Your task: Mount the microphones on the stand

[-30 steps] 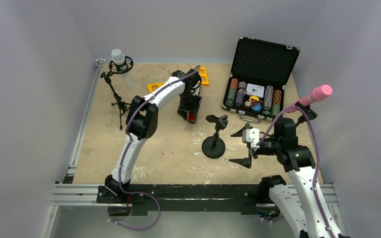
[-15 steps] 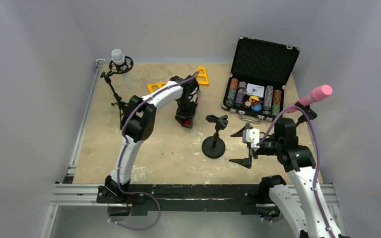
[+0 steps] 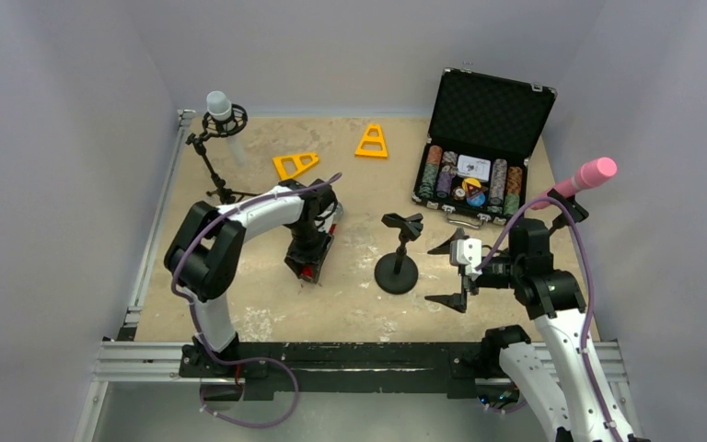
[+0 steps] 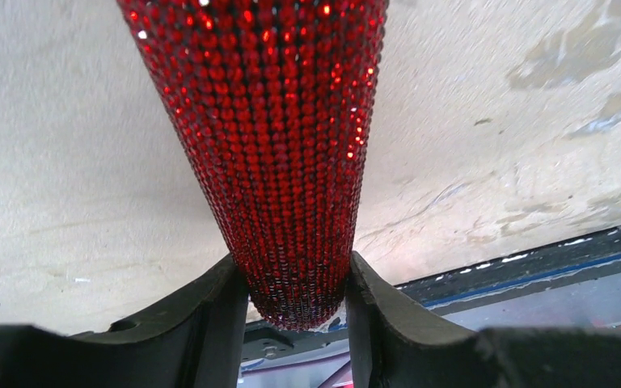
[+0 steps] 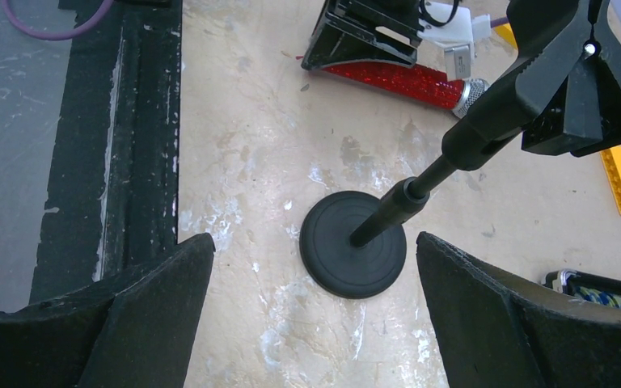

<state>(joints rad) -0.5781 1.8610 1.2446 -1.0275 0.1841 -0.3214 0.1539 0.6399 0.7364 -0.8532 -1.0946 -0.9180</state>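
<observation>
- Clearly, the left gripper (image 4: 293,271) is clamped on the glittery red microphone (image 4: 279,137), with its black fingers (image 4: 210,311) pressed to either side of the handle near the tail end.
- Seen from the right wrist, that microphone lies almost level and low over the table (image 3: 350,304), its silver mesh head pointing away from the gripper. Whether it touches the surface cannot be told.
- The left arm (image 3: 239,216) folds back on itself, so the gripper sits left of the round-based stand (image 3: 396,273), near it but apart.
- The right gripper (image 3: 433,274) hovers just right of that stand with its jaws spread wide. Its own camera looks down on the black base between the fingers.
- The pink microphone (image 3: 587,175) sits in a holder at the right edge behind the right arm, head tilted up.
- The white microphone (image 3: 219,108) stands upright in a ring mount on a tripod stand (image 3: 212,166) at the far left corner.
- An open case of poker chips (image 3: 479,138) rests at the far right, with two orange triangles (image 3: 296,164) on the table further left.
</observation>
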